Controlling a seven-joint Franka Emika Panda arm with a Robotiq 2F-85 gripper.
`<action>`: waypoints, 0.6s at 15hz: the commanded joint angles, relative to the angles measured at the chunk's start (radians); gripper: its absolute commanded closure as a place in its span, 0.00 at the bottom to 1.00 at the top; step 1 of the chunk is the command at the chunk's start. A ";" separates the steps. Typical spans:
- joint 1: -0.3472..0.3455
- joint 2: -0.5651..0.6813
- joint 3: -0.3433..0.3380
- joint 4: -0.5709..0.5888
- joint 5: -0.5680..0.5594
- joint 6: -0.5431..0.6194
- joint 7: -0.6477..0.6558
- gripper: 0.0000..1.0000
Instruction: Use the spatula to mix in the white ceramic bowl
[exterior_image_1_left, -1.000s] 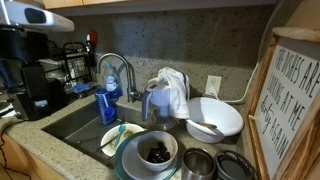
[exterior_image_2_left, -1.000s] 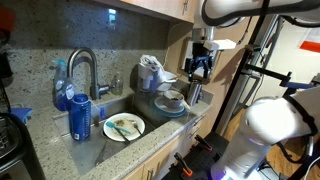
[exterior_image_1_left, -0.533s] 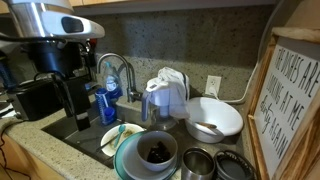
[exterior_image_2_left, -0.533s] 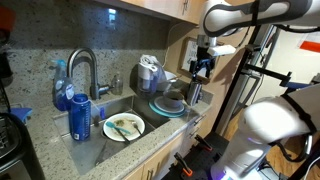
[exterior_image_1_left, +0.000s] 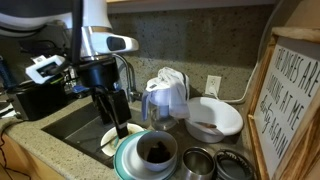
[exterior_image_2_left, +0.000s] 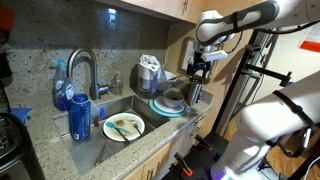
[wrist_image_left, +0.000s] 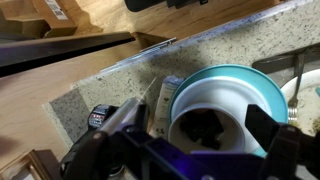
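Open gripper (exterior_image_1_left: 118, 125) poised above the dishes.
The white ceramic bowl (exterior_image_1_left: 157, 152) sits on a teal plate (exterior_image_1_left: 122, 158), below the wide-spread fingers (wrist_image_left: 100, 150); the spatula (exterior_image_1_left: 206, 128) lies apart, in the wide bowl (exterior_image_1_left: 228, 112).

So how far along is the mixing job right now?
Nothing looks done yet. The hand is open and empty above the dishes. The spatula lies in the wide bowl. Left: grasp it, then stir in the white ceramic bowl.

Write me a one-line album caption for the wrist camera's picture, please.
Open gripper hovers above the white ceramic bowl, dark inside, sitting on a teal plate, with speckled stone counter behind.
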 joint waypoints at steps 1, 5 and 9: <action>-0.043 0.116 -0.009 0.087 -0.030 0.030 0.001 0.00; -0.062 0.210 -0.018 0.180 -0.045 0.028 0.015 0.00; -0.064 0.292 -0.020 0.270 -0.061 0.021 0.026 0.00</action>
